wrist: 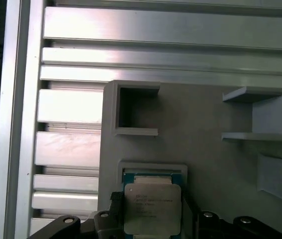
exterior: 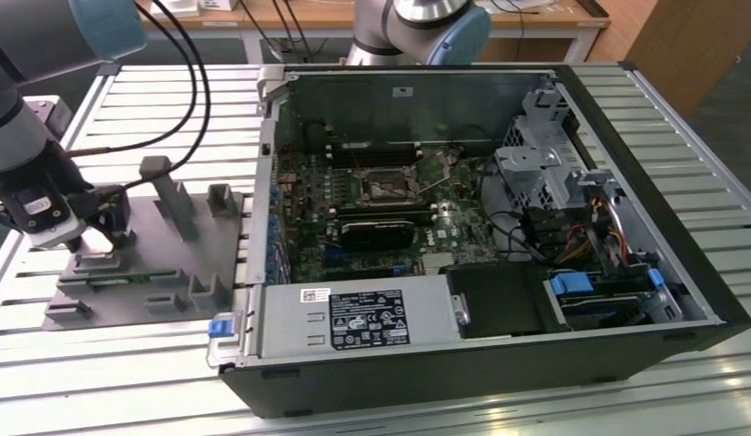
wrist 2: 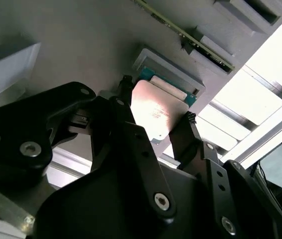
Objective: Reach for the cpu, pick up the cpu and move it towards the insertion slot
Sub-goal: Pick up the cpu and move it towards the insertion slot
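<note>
Gripping the cpu [wrist 2: 155, 110] by two opposite edges, the claw [wrist 2: 156, 103] hangs over a grey holder [exterior: 169, 263] on the slatted surface [exterior: 666, 100] — the insertion slot [exterior: 384, 186] sits well apart, inside the computer case [exterior: 472, 381].

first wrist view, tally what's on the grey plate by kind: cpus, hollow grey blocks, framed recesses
cpu: 1, between the fingers of the gripper
hollow grey blocks: 2
framed recess: 1
total: 4
</note>
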